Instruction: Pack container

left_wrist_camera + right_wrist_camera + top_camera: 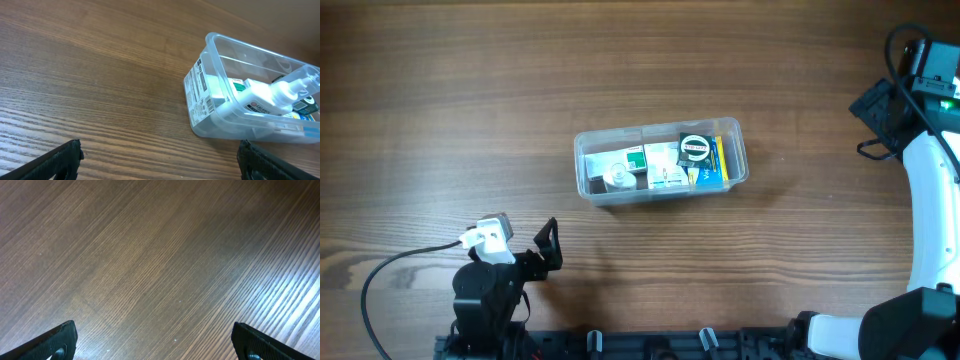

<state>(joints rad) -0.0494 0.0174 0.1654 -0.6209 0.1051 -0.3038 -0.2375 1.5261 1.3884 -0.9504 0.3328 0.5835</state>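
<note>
The clear plastic container (661, 161) lies in the middle of the wooden table, filled with small boxes, a white bottle and a square black box. It also shows in the left wrist view (250, 95), with the white pump bottle (272, 95) lying inside it. My left gripper (549, 247) is open and empty near the front left edge, short of the container; in the left wrist view (160, 160) its fingers stand wide apart over bare wood. My right gripper (155, 340) is open and empty over bare table at the far right; in the overhead view its fingertips are hidden.
The right arm (932, 170) runs along the right edge of the table. A cable (390, 275) loops at the front left by the left arm's base. Bare wood surrounds the container on all sides.
</note>
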